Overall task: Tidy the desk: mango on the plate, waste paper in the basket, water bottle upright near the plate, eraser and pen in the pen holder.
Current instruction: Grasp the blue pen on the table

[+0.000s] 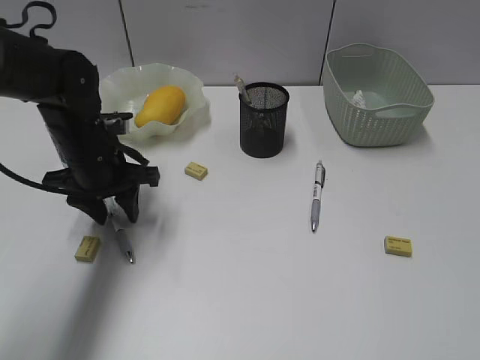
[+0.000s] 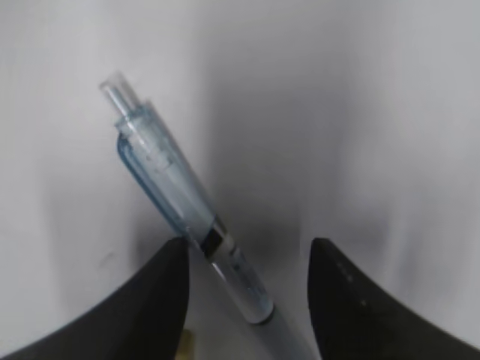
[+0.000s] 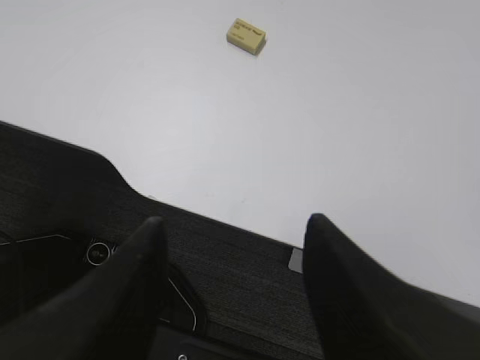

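My left gripper (image 1: 116, 217) points down at the desk (image 1: 247, 300), open, with its fingers on either side of a clear blue-tinted pen (image 1: 124, 244). In the left wrist view that pen (image 2: 180, 202) lies slantwise between the jaws of the left gripper (image 2: 249, 247), close against the left finger and apart from the right one. A second pen (image 1: 318, 196) lies mid-desk. Three yellow erasers lie loose (image 1: 88, 248) (image 1: 196, 170) (image 1: 398, 246). The mango (image 1: 161, 105) sits in the plate (image 1: 191, 120). White paper (image 1: 360, 97) lies in the basket (image 1: 377, 112). The pen holder (image 1: 264, 120) holds one pen. My right gripper (image 3: 234, 220) is open with nothing between its fingers. The water bottle is out of view.
The right gripper hangs over a black textured surface (image 3: 225, 270) beside the white desk edge, with an eraser (image 3: 246, 36) farther out on the desk. A grey partition wall stands behind the plate, pen holder and basket.
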Controlling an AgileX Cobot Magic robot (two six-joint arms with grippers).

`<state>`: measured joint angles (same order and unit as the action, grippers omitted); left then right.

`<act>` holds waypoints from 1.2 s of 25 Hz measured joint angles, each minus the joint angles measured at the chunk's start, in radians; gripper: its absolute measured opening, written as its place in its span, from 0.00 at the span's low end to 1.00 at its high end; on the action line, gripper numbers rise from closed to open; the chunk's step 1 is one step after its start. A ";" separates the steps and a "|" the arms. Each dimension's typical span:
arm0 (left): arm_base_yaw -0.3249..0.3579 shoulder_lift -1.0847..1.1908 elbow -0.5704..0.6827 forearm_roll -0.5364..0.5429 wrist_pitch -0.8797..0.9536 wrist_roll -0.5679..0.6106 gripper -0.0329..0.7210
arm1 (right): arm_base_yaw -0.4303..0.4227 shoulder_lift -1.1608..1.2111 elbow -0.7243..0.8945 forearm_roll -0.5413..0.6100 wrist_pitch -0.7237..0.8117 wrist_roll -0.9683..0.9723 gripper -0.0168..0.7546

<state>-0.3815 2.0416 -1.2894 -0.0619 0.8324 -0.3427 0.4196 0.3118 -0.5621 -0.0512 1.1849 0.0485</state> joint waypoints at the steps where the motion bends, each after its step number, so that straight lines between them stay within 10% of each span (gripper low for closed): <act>1: 0.000 0.005 0.000 0.000 0.009 -0.005 0.57 | 0.000 0.000 0.000 0.000 -0.001 0.000 0.62; 14: 0.000 0.035 -0.012 0.004 0.014 -0.042 0.55 | 0.000 0.000 0.000 0.000 -0.004 0.000 0.62; 23: 0.005 0.037 -0.013 0.046 0.033 -0.043 0.20 | 0.000 0.000 0.000 0.000 -0.004 0.000 0.62; 30: 0.006 0.037 -0.016 0.045 0.036 -0.043 0.18 | 0.000 0.000 0.000 0.000 -0.004 0.000 0.62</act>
<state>-0.3758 2.0788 -1.3057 -0.0171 0.8685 -0.3858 0.4196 0.3118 -0.5621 -0.0512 1.1810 0.0485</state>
